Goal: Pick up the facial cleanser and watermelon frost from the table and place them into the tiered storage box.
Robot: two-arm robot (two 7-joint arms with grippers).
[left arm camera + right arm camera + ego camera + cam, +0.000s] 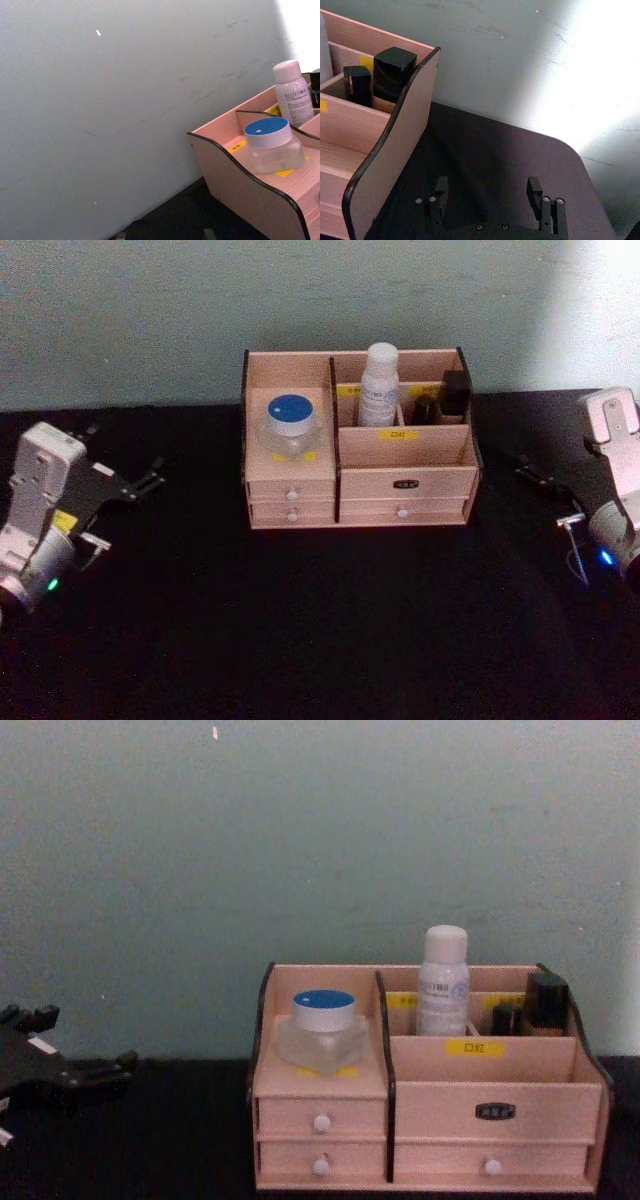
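A: Grippers?
B: Left gripper point(150, 476) low over the black table point(320, 640) at far left, fingers spread, nothing held. Right gripper point(492, 197) at far right, fingers spread too, empty, just beside the box's right wall.
A: Task items?
B: Tiered storage box point(400, 482) centre, against the wall. White bottle point(379, 385) upright in a rear middle compartment; clear jar with blue lid point(288, 425) on the left tier; two dark containers point(447, 397) rear right
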